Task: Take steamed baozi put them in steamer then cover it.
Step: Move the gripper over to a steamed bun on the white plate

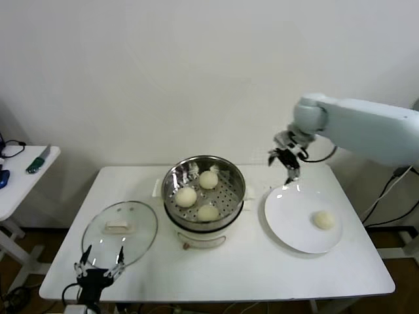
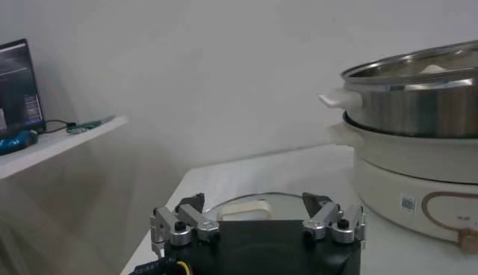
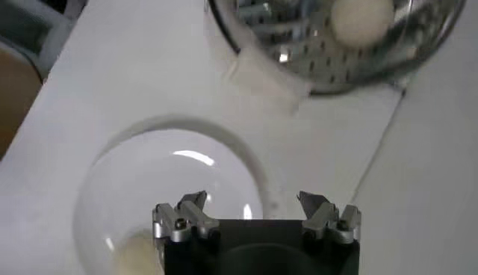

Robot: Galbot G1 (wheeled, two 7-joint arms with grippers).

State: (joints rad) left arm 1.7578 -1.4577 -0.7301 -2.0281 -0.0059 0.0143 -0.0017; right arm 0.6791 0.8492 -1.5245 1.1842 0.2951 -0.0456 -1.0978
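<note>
Nearest you, at the front edge of the desk (image 1: 216,275), your left gripper (image 1: 99,267) hangs low with its jaws spread wide and nothing between them. It sits just in front of the lid (image 1: 120,231), which lies flat on the desk with its white handle up. The left wrist view shows the same: open jaws, the lid's handle just beyond them, the steamer (image 1: 203,190) farther off to one side. So the covering step is not yet done.

Next back, in the middle of the desk, the steamer stands on its white cooker base with three buns already inside: one at the front (image 1: 208,212), one toward your left (image 1: 186,196), one at the back (image 1: 209,179). That part looks three quarters finished.

To the right of the steamer lies the white plate (image 1: 288,226), and the fourth bun (image 1: 323,220) rests on it, untouched.

Farthest back, your right gripper (image 1: 288,163) hovers above the plate's far rim, well clear of that bun. Its jaws stand open and empty, as the right wrist view confirms.

What is left for you, by my reading: pick up the last bun, set it in the steamer, then put the lid on.
</note>
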